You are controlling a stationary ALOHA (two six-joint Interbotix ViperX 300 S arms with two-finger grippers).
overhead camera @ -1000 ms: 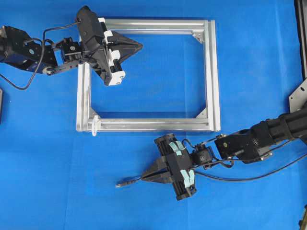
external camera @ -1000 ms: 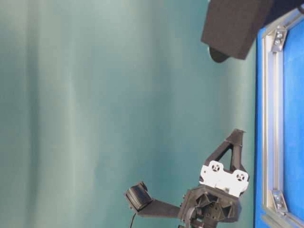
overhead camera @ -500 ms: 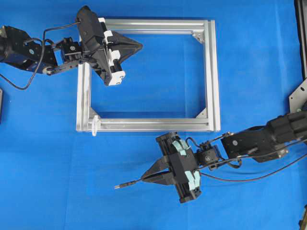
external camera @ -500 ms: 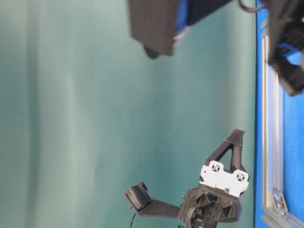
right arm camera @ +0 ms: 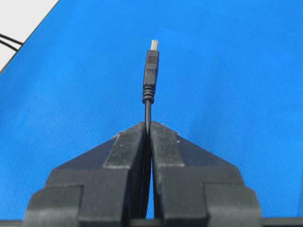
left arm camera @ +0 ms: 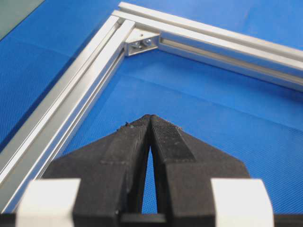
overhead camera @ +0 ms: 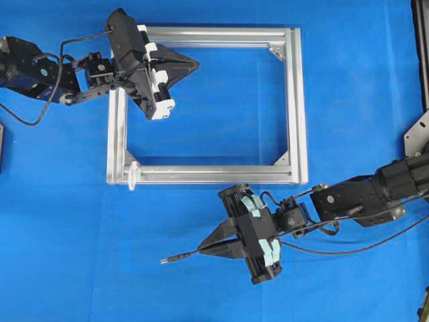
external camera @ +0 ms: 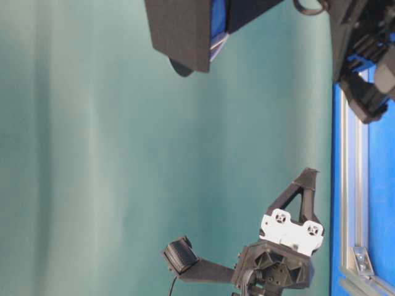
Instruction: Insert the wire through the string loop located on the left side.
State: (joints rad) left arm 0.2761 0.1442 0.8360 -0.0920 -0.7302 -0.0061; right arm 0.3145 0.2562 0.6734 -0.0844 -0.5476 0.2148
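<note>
Overhead view: a rectangular frame of silver aluminium bars (overhead camera: 293,100) lies flat on the blue cloth-covered bench (overhead camera: 348,74). The left hand (overhead camera: 194,64), black with white blocks on its body, sits over the frame's upper left corner, its two fingers pressed together into one point that holds nothing. At the frame's lower left corner stands a small white fitting (overhead camera: 132,176); the string loop on it is too small to make out. Below the frame, apart from it, the right hand (overhead camera: 201,249), black with pale teal tape on its body, points left and pinches the long thin black wire (overhead camera: 186,253). The wire's plug tip sticks out to the left of the fingertips, well short of the white fitting, and the rest of the wire trails off to the right under the arm.

Table-level view: the picture lies on its side. The left hand (external camera: 307,177) shows at the lower right against a green backdrop, beside the frame's edge. A dark blurred block fills the top.

Left wrist view: the black fingers (left arm camera: 132,142) meet at their tips above blue cloth inside the frame, near a silver corner bracket (left arm camera: 141,41).

Right wrist view: the black fingers (right arm camera: 125,146) are closed on the wire (right arm camera: 148,112), and the plug tip stands just beyond them over bare blue cloth.
</note>
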